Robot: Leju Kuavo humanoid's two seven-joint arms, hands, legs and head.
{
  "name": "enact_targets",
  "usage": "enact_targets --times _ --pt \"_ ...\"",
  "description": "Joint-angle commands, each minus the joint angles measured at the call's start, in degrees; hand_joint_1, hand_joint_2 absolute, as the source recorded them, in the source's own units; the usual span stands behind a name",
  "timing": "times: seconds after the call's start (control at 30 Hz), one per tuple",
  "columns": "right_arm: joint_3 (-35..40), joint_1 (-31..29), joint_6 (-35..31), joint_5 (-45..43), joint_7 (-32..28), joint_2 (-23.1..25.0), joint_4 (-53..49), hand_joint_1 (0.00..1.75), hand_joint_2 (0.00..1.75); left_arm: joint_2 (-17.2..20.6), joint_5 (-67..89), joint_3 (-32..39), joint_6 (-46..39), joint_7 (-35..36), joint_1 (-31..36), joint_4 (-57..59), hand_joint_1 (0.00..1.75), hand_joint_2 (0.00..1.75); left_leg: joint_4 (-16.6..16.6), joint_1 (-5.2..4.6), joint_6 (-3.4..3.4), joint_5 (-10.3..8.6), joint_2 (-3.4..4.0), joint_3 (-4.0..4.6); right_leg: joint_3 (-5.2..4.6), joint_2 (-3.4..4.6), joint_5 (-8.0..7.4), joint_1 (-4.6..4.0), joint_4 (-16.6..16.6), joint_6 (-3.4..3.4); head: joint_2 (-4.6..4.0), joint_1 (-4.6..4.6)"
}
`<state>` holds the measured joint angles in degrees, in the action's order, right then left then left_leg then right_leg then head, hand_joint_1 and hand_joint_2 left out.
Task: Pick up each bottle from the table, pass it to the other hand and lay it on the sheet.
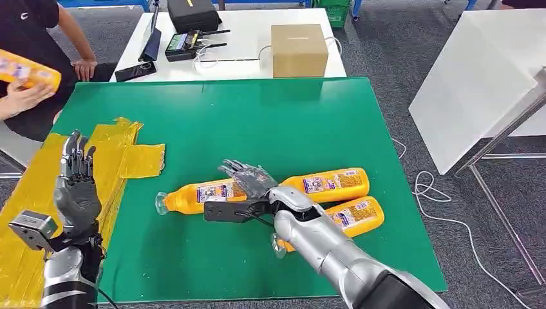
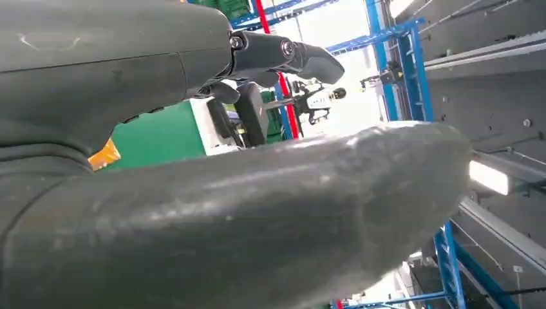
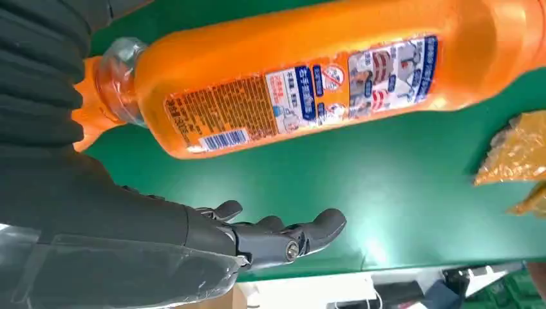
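silver right hand [image 1: 248,179] hovers with fingers spread and empty over the near-left orange bottle [image 1: 203,194] lying on the green table [image 1: 257,122], likely full, heavy and slick, best gripped mid-body; left hand [image 1: 76,187] upright, fingers apart, above the yellow sheet [image 1: 129,154].

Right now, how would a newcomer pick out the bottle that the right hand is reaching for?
On the green table, three orange bottles lie around the middle and right. Take the leftmost bottle, partly under the right hand. It lies nearest the yellow sheet, its clear cap pointing toward that sheet.
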<state>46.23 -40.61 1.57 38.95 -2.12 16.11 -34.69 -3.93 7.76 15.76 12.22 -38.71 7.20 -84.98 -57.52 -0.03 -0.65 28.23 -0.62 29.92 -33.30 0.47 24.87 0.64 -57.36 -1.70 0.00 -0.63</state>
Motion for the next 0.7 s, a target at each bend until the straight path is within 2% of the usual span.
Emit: enact_targets --times 0.03,0.37,0.7 --pt "4.0 -5.8 1.5 1.3 2.6 2.1 10.1 0.0 1.75 -1.0 -0.2 -2.2 0.5 0.3 3.7 5.1 0.0 0.0 0.0 0.11 0.06 -0.04 -0.07 0.02 0.06 -0.15 -0.04 -0.11 0.1 0.06 0.0 0.0" --pt "5.9 -6.3 2.1 5.3 8.0 2.8 16.3 0.0 1.75 -1.4 -2.6 -3.7 2.8 0.5 6.1 7.6 0.0 0.0 0.0 0.03 0.02 -0.04 -0.15 0.0 0.08 -0.21 0.0 -0.04 0.0 0.02 0.0 0.0" --pt "5.8 -6.2 2.1 5.3 8.1 2.7 16.5 0.0 1.75 -1.6 -2.7 -3.8 2.9 0.5 6.2 7.6 0.0 0.0 0.0 0.09 0.05 -0.05 -0.12 0.01 0.08 -0.2 -0.03 -0.1 0.1 0.05 0.0 0.0"
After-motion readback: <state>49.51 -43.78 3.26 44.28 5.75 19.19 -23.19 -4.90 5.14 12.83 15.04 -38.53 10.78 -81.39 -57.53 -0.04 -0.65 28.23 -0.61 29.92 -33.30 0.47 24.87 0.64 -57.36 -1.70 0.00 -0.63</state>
